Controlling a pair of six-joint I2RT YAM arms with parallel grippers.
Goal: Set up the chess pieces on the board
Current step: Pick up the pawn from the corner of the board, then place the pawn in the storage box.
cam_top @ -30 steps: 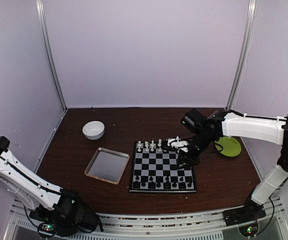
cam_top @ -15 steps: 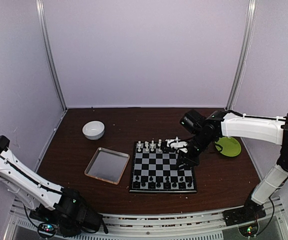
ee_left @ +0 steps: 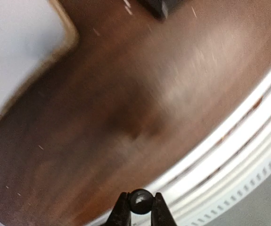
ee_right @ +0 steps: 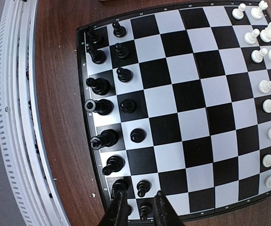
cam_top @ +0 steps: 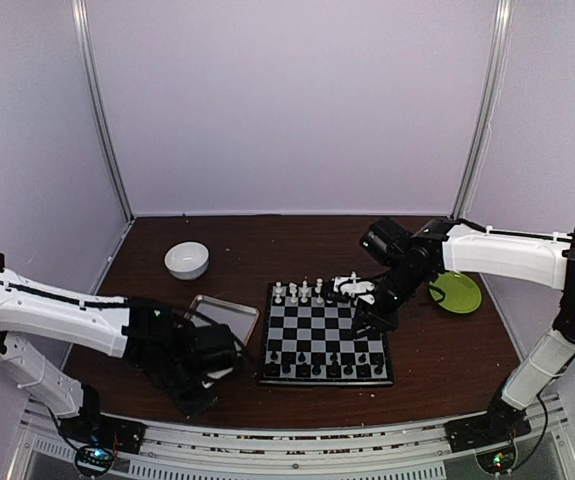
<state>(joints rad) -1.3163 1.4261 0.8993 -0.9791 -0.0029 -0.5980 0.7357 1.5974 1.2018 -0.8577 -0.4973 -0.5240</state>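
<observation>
From above, the left pincer hangs over the counter at the near corner of the silver tray, just left of the board; its jaws cannot be made out here; the right pincer hovers over the board's right side; white pieces line the far edge and black pieces the near rows; a white bowl and a green plate sit well apart on either side.

On the left wrist, the pincer is nearly closed, clamping a small dark piece by its round head above bare counter; the picture is blurred.

On the right wrist, the fingers stand only slightly apart above the board's corner; a black pawn shows through the gap, smaller than it; nothing is clamped between them.
</observation>
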